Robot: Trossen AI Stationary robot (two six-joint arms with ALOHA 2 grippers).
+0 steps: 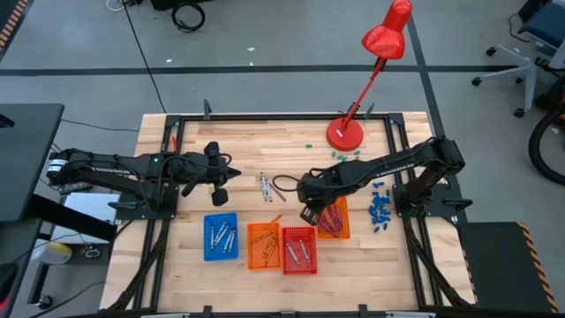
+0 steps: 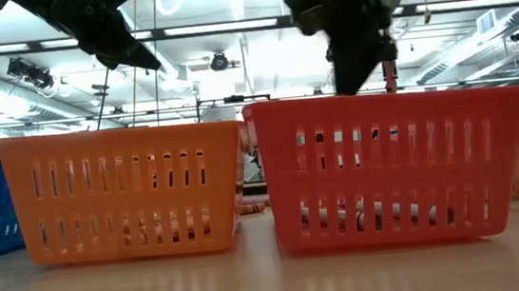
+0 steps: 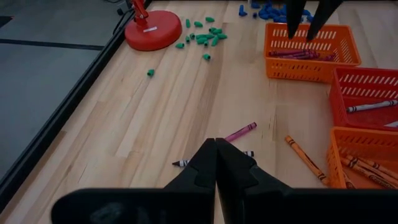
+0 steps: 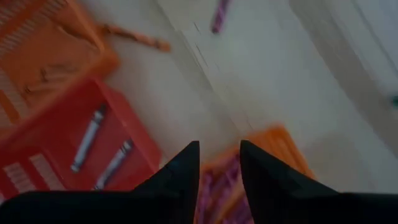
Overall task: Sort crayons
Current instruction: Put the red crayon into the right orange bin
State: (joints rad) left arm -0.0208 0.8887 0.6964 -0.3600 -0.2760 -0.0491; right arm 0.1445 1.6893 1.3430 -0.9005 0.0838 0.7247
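Observation:
Loose crayons lie flat on the wood at mid-table: a magenta one (image 3: 241, 131), two grey-white ones (image 3: 183, 163) and an orange one (image 3: 305, 158). More crayons lie in the trays: purple ones (image 3: 298, 55) in the right-hand orange tray (image 1: 340, 231), grey-white ones (image 4: 93, 134) in the red tray (image 1: 298, 249). My right gripper (image 4: 219, 146) hangs open just above the right-hand orange tray, pointing steeply down, with nothing between its fingers. My left gripper (image 3: 216, 149) is shut and empty, held above the table to the left of the loose crayons.
A blue tray (image 1: 221, 237) and a second orange tray (image 1: 263, 245) stand beside the red one near the front edge. A red desk lamp (image 1: 344, 134) stands at the back. Teal bits (image 3: 202, 37) lie by its base, and blue bits (image 1: 380, 208) at the right.

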